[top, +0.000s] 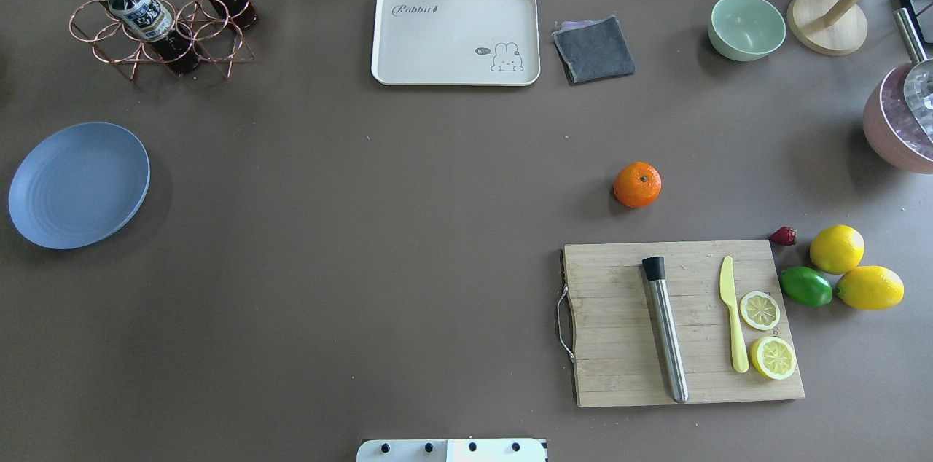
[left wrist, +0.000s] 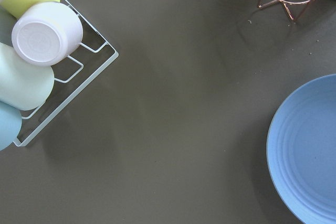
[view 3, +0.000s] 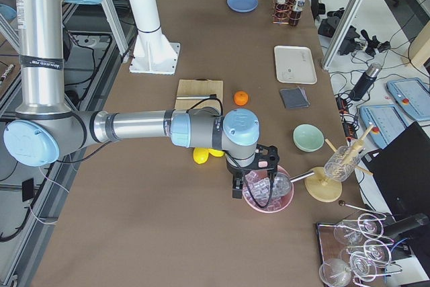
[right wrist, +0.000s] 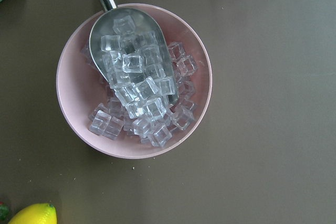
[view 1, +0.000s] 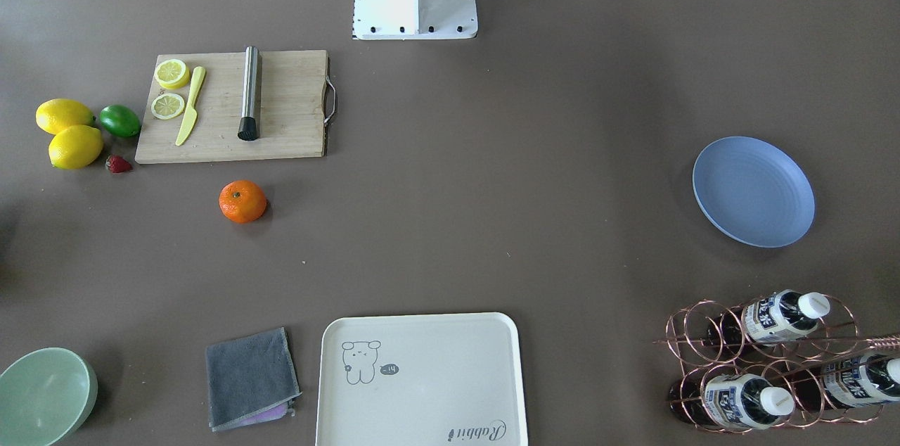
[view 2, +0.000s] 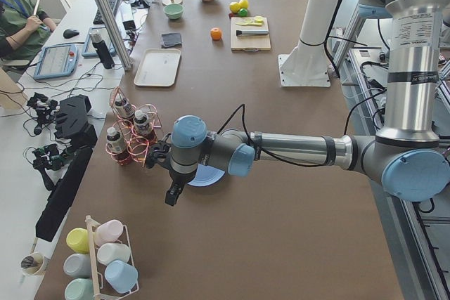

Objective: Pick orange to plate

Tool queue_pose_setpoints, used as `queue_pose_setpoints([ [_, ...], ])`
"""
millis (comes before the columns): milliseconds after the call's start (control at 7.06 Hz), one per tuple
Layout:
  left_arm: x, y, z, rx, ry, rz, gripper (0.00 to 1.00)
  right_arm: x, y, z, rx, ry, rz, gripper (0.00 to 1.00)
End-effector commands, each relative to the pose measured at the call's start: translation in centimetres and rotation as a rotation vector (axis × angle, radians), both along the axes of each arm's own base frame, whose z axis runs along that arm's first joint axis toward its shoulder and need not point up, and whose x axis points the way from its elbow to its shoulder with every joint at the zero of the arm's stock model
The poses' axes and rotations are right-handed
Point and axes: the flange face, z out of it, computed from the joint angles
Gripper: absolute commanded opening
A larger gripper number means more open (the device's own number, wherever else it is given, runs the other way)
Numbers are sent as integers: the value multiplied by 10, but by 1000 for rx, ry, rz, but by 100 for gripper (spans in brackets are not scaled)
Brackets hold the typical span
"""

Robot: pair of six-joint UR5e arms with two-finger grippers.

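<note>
One orange [view 1: 242, 201] lies well apart from right gripper [view 3: 254, 186] and left gripper [view 2: 171, 194].

I've got the orange [view 1: 242, 201] sitting on the tabletop [view 1: 492, 221], small, round, bright, dark stem dot facing up. The plate [view 1: 753, 191], pale blue with faint ridges, lies flat on the robot's left, well apart from it

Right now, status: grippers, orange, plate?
Left gripper near plate, right gripper over ice bowl, jaws open. Orange free by cutting board. Plate empty; nothing between.
</note>
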Motion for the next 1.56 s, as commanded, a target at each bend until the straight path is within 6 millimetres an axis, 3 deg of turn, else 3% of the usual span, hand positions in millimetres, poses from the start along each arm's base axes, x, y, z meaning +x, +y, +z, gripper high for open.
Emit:
queue_pose_setpoints([
  [0,0,0,0,1,0,0,98,0,1,0,-1,0,1,100],
  [1417,3,-3,-1,20,1,15,98,0,-3,-7,14,2,-1,100],
])
